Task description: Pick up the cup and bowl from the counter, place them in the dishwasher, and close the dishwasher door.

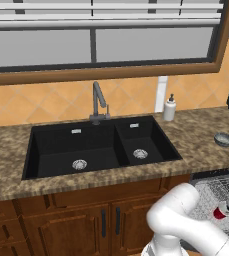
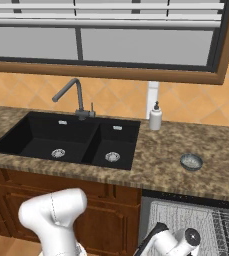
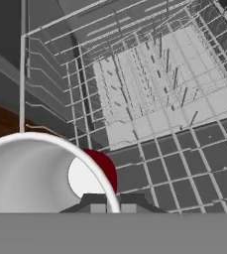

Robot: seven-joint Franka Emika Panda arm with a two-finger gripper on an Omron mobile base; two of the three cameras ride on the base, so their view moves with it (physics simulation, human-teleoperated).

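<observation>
You are looking at a home kitchen: a speckled brown-and-tan granite counter [image 1: 6, 150] runs around a black double sink [image 1: 98, 145] with a grey faucet [image 1: 98, 102] behind it, and a white soap bottle [image 1: 169, 107] stands by the tiled orange wall [image 1: 36, 102]. Above the sink you see a wide window [image 2: 111, 45] in a wooden frame with blinds at its top, and below the worktop brown wooden cabinets [image 1: 81, 220] with dark handles. To the right of the cabinets you find an open dishwasher [image 2: 186, 220] with a grey wire rack [image 3: 174, 89] inside, and a small grey-blue bowl [image 2: 191, 161] sits on the worktop above it.
</observation>
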